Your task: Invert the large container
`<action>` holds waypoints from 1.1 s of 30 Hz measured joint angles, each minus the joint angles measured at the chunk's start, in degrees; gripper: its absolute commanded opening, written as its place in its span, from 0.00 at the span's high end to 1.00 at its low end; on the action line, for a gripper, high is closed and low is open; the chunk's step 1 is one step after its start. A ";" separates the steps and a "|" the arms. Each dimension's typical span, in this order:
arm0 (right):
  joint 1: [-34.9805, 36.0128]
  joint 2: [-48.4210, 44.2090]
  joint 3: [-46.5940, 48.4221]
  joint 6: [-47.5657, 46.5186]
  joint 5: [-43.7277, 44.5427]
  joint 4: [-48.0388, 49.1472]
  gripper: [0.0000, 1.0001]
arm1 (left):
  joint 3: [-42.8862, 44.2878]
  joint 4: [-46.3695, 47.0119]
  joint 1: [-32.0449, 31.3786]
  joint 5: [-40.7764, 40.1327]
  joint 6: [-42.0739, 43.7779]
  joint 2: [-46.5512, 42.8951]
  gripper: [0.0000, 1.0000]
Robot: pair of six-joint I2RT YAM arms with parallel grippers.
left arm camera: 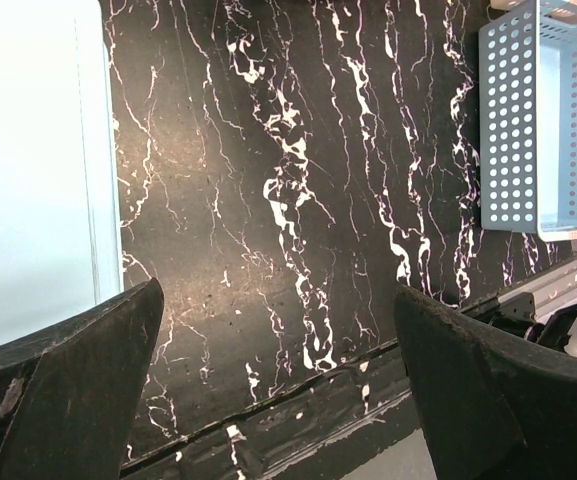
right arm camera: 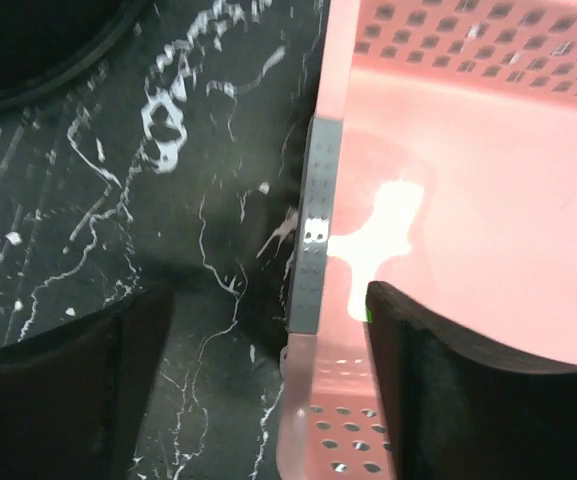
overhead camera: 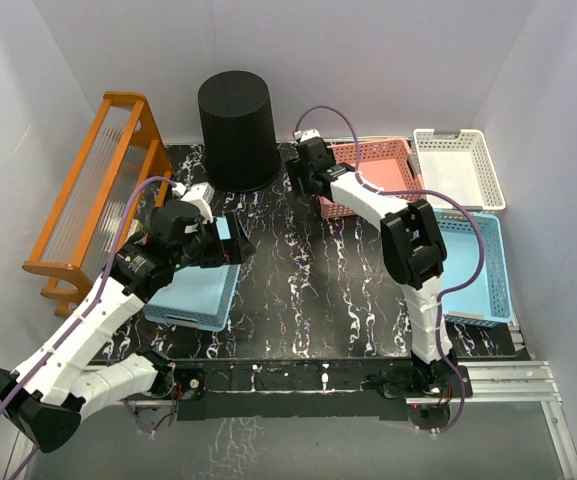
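The large container (overhead camera: 236,130), a black round ribbed bucket, stands at the back edge of the marbled mat; its upper face looks flat and closed. A dark curve of it shows at the top left of the right wrist view (right arm camera: 28,40). My right gripper (overhead camera: 303,178) is open and empty just right of the bucket, not touching it. In its wrist view the right gripper (right arm camera: 268,295) hangs over the near rim of the pink basket (right arm camera: 448,200). My left gripper (overhead camera: 230,245) is open and empty over the mat, and its wrist view (left arm camera: 278,300) shows only bare mat between the fingers.
An orange wooden rack (overhead camera: 98,190) stands at the left. A pale blue basket (overhead camera: 193,290) lies under the left arm. The pink basket (overhead camera: 373,170), a white basket (overhead camera: 458,165) and another blue basket (overhead camera: 473,265) fill the right side. White walls enclose the table.
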 measured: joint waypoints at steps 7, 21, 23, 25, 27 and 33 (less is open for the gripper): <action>0.04 2.78 0.81 -0.46 -0.57 -4.87 1.00 | -2.25 0.31 0.00 0.15 -0.72 -1.70 0.01; 0.04 -25.05 -9.62 12.46 -19.56 -8.20 1.00 | -4.31 3.23 0.00 -0.79 -0.76 -1.77 0.01; 0.04 -31.95 -11.65 15.45 -24.15 -5.95 1.00 | -5.88 4.42 0.00 -1.05 -1.20 -2.36 0.01; 0.11 -38.27 -14.60 18.27 -28.24 -2.01 1.00 | -7.43 5.05 0.00 -1.66 -1.62 -3.30 0.01; 0.13 -43.52 -18.38 21.55 -31.56 2.58 1.00 | -8.13 5.27 0.00 -2.49 -1.81 -4.42 0.01; -1.73 -49.27 -30.58 35.30 -43.23 17.11 1.00 | -8.13 6.40 0.00 -4.44 -1.79 -7.80 0.01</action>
